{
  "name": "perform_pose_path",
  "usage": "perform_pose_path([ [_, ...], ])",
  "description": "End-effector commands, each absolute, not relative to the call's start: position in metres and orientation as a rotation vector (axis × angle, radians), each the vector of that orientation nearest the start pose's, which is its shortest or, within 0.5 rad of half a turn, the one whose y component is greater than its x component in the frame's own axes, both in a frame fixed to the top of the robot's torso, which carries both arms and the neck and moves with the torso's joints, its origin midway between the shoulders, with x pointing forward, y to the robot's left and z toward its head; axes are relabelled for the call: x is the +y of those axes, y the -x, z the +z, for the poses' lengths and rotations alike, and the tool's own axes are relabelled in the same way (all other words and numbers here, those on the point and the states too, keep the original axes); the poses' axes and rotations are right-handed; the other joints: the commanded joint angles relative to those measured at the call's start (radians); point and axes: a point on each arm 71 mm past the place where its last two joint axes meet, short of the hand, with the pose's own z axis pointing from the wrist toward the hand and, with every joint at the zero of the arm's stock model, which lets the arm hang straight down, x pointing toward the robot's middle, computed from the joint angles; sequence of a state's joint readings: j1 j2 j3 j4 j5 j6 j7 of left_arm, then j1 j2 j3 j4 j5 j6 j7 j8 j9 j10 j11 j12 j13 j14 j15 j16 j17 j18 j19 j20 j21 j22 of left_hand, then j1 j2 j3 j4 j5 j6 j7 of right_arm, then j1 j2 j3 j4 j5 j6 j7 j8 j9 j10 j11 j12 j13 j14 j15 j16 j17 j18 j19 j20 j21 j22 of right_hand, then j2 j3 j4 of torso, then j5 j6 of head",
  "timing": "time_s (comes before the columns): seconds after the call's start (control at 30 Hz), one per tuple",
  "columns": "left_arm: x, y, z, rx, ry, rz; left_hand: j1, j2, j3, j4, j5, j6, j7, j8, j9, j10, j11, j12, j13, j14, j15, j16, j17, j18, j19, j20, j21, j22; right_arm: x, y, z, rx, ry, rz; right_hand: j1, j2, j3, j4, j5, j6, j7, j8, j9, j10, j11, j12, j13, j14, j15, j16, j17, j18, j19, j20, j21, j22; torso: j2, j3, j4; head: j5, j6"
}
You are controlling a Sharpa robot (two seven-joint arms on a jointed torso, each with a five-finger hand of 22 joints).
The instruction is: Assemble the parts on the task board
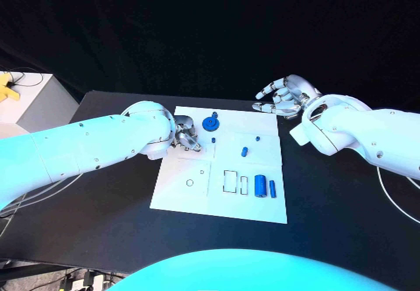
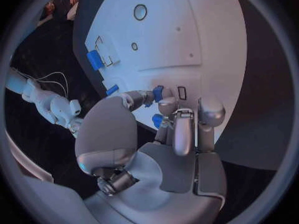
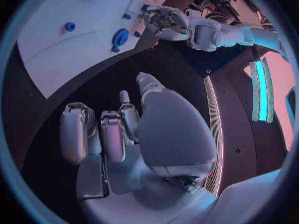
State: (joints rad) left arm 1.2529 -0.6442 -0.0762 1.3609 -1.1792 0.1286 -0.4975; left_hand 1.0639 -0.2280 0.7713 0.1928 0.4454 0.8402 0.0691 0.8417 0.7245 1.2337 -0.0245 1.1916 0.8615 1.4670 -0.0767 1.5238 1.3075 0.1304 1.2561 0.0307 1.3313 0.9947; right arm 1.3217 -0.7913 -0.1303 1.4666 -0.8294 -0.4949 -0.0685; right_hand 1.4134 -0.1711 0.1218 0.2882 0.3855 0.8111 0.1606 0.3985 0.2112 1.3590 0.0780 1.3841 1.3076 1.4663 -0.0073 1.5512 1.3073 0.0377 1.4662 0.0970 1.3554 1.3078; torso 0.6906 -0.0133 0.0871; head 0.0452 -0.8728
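On the board (image 1: 184,194), near its far left corner, our left hand (image 1: 186,136) pinches a small blue part (image 2: 158,92) between thumb and fingers (image 2: 174,115), low over the surface, we judge so it can be seated in a slot just beside it. Our right hand (image 1: 281,97) hovers off the board's far right corner above the table (image 1: 332,200), fingers loosely apart and holding nothing, kept out of the way. Other parts wait: a disc (image 1: 210,123), a cylinder (image 1: 260,185), a thin bar (image 1: 272,188)

Two smooth white arms (image 1: 87,148) end in silver hands. The left hand (image 2: 168,134) has rounded metallic fingertips (dark seams between segments). A thin pale cable (image 1: 398,197) trails from the right arm.
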Motion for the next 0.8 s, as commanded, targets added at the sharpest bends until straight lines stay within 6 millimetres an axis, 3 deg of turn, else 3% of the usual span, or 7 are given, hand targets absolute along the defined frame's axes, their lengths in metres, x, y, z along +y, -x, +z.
perform_pose_path([
  [0.03,0.162,-0.509,-0.223,2.283,0.009,-0.354,0.002,0.007,0.225,-0.233,0.005,0.022,-0.019,0.003,0.001,0.004,0.000,0.002,-0.001,0.077,-0.006,0.005,0.166,-0.014,0.005,-0.001,0.004,0.001,-0.205,-0.512,-0.161,1.634,-0.438,0.860,-0.012,0.002,0.005,0.000,0.007,-0.006,0.003,-0.005,-0.001,-0.007,0.002,-0.002,0.044,0.093,0.009,-0.003,0.220,0.011,0.032,0.003,-0.006,0.135,0.001,0.0009,-0.0005,-0.001,0.000],
  [0.8,0.152,-0.512,-0.230,2.387,-0.052,-0.319,-0.005,0.012,0.217,-0.228,0.010,0.027,-0.019,0.000,0.000,0.010,0.000,0.002,0.000,0.079,-0.006,0.009,0.174,-0.015,0.006,-0.001,0.006,0.005,-0.204,-0.512,-0.161,1.638,-0.436,0.861,-0.014,0.000,0.008,-0.001,0.006,-0.007,0.003,-0.005,-0.002,-0.008,0.002,-0.003,0.043,0.092,0.009,-0.005,0.218,0.011,0.031,0.004,-0.009,0.133,-0.001,0.0022,-0.0005,-0.002,0.000],
])
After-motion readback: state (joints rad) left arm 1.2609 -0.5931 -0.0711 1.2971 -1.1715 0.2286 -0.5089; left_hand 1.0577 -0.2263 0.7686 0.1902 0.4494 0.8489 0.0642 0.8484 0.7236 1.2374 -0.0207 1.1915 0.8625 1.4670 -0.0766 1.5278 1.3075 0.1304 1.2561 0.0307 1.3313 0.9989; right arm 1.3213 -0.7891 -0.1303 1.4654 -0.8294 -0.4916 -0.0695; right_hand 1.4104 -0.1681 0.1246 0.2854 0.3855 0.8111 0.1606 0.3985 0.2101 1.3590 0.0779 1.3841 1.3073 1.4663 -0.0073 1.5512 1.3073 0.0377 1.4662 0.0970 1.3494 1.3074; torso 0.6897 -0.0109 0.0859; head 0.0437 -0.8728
